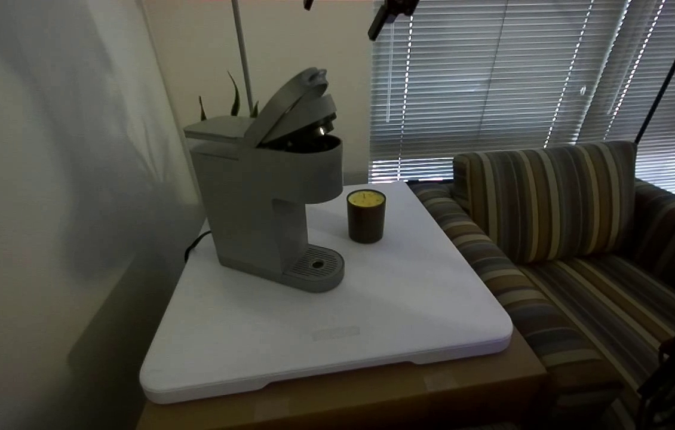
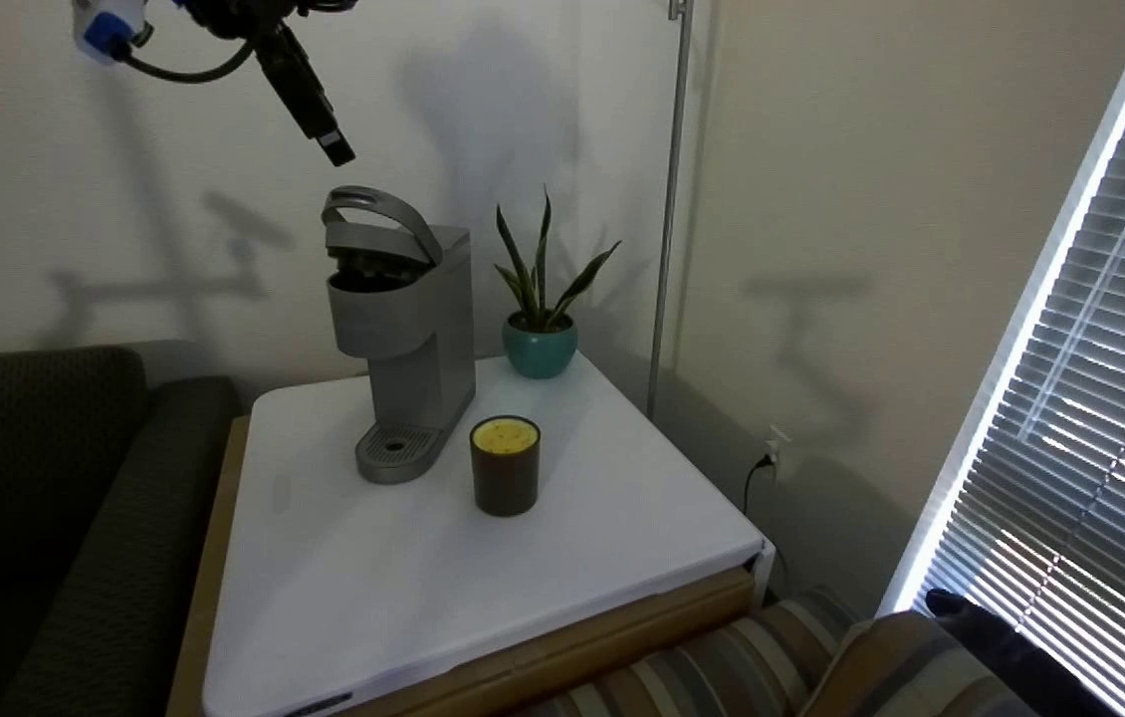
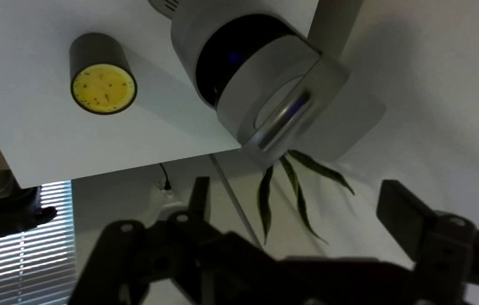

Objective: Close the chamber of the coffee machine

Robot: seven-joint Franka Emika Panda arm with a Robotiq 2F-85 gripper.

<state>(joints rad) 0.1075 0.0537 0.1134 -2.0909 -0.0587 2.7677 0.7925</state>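
Observation:
The grey coffee machine (image 1: 248, 203) stands upright on the white table (image 1: 242, 352); it also shows in an exterior view (image 2: 413, 368) and at the top of the wrist view (image 3: 205, 25). Its lid (image 1: 290, 104) is tilted up, hinged at the back, with a handle loop on top (image 2: 393, 207). The dark chamber opening (image 3: 239, 53) shows under the lid (image 3: 271, 80). My gripper (image 3: 296, 186) is open and empty, its two fingers wide apart. In both exterior views the gripper (image 2: 336, 149) is above the machine, apart from the lid; its upper part is cut off in an exterior view (image 1: 342, 17).
A dark candle jar with yellow wax (image 1: 366, 218) stands beside the machine. A plant in a teal pot (image 2: 540, 344) is behind it. A thin pole (image 2: 672, 199) rises by the wall corner. A striped sofa (image 1: 546, 209) borders the table.

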